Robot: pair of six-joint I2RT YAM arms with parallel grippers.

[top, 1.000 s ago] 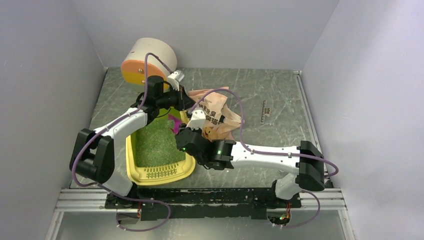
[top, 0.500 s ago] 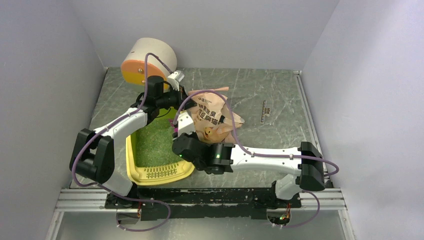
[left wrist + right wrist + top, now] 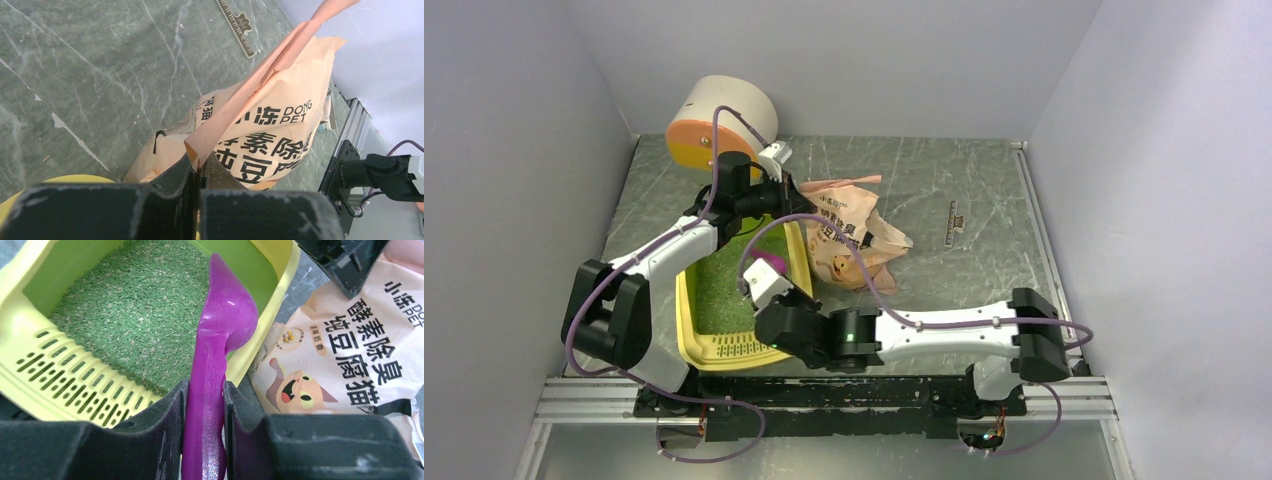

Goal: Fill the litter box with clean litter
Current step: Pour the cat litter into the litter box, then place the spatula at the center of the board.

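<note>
Marbled tabletop (image 3: 100, 75): left hand (image 3: 197, 167) pinched on bag (image 3: 270, 135) edge; right hand (image 3: 204, 390) clamps magenta scoop (image 3: 227, 315) over litter box (image 3: 12, 310) holding clean litter (image 3: 130, 315).

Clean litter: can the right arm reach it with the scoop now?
Probably yes: the right gripper holds the scoop over the litter box rim, the clean litter lies uncovered, and the left gripper is aside pinching the bag.

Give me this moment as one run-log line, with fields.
left gripper: shut on bag edge | right gripper: shut on scoop, above litter box | clean litter: in box
</note>
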